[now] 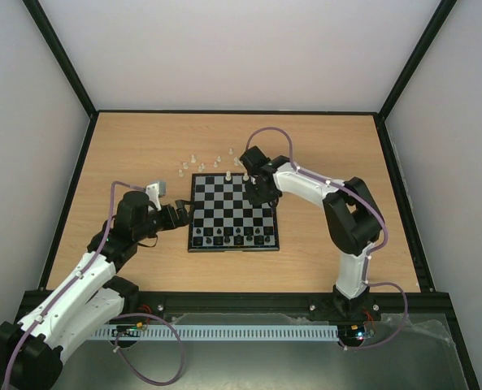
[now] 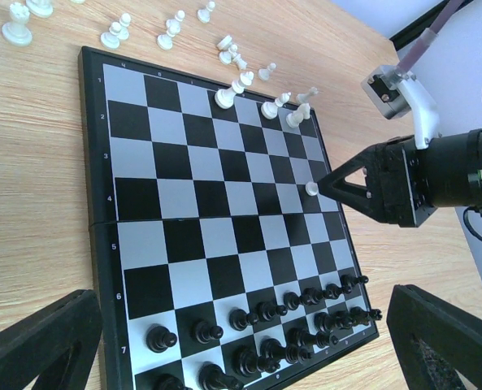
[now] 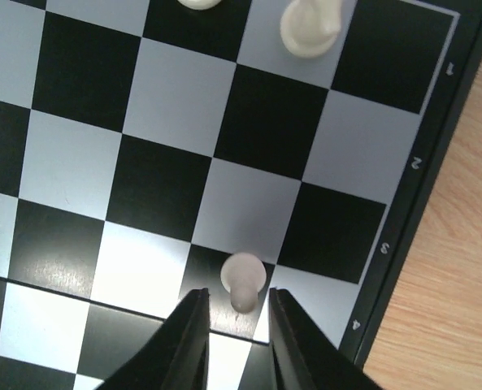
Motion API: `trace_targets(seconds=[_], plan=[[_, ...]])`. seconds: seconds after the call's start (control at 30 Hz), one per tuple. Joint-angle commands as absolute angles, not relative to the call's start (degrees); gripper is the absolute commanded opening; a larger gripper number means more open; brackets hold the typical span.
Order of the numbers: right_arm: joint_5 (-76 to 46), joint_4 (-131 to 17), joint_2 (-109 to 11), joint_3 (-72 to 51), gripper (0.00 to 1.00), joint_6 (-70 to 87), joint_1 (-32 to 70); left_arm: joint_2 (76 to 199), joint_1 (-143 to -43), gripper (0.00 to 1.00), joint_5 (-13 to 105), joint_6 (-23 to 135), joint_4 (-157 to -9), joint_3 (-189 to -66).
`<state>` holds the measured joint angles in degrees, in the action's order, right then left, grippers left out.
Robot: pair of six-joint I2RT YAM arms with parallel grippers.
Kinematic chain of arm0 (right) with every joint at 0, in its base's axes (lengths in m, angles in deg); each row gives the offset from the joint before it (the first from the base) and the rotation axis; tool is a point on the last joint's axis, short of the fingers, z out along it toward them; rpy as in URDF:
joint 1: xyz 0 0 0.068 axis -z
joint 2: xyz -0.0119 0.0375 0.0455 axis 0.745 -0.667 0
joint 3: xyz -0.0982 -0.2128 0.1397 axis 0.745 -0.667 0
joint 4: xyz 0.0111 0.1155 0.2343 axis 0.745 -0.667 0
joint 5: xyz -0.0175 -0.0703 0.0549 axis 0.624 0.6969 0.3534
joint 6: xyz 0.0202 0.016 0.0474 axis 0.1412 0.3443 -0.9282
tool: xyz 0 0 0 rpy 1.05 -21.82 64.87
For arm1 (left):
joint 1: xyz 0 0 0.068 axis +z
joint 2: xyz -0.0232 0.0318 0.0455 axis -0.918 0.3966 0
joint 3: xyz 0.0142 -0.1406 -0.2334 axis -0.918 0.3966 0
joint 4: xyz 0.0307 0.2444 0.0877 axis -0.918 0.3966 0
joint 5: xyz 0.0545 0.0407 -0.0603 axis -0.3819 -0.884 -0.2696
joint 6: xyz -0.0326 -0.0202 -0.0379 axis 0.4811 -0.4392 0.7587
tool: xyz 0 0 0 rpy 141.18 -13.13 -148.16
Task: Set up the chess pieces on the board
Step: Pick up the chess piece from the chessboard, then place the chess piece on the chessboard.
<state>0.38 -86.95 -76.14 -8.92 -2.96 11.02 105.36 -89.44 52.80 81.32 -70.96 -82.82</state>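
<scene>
Right hand (image 3: pixel 237 292) – its two black fingers bracket a small cream-white pawn (image 3: pixel 242 276). The pawn sits dead between the tips, head up, long axis about vertical. Thin slivers of board show on either side of it, so I cannot tell whether the fingers pinch it or merely flank it, nor whether its foot rests on the square.

Location: flat black-and-silver chequered chessboard (image 1: pixel 224 207), about mid-depth, near its right-hand border. This arm is plainly the nearer one. The left hand (image 1: pixel 182 214) hangs with fingers spread wide and nothing in them, just off the board's left edge, well apart from the pawn.

Judgement: the move turns on the pawn lying short of the far rows, where three cream pieces (image 2: pixel 224 97) stand – travel away from the bases.

Room: squares around the pawn are bare. Black pieces (image 1: pixel 236 236) fill the near rows. Loose cream pieces (image 1: pixel 200 165) are scattered on the wood-grain tabletop (image 1: pixel 143 146) beyond the far-left corner.
</scene>
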Motion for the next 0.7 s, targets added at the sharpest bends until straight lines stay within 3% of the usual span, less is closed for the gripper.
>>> trace_targets(seconds=[0.0,0.37,0.67], plan=[[0.5,-88.1,-78.6,-6.7,0.19,-2.6,10.8,105.0,-89.0,0.99,52.5,81.1,-71.0,-82.7],[0.4,-89.5,-80.8,-3.6,0.09,-2.5,10.8,105.8,-89.0,0.99,52.5,81.1,-71.7,-82.6],[0.8,-90.6,-84.4,5.3,0.08,-1.9,10.8,106.3,-89.1,0.99,52.5,81.1,-72.2,-82.6]])
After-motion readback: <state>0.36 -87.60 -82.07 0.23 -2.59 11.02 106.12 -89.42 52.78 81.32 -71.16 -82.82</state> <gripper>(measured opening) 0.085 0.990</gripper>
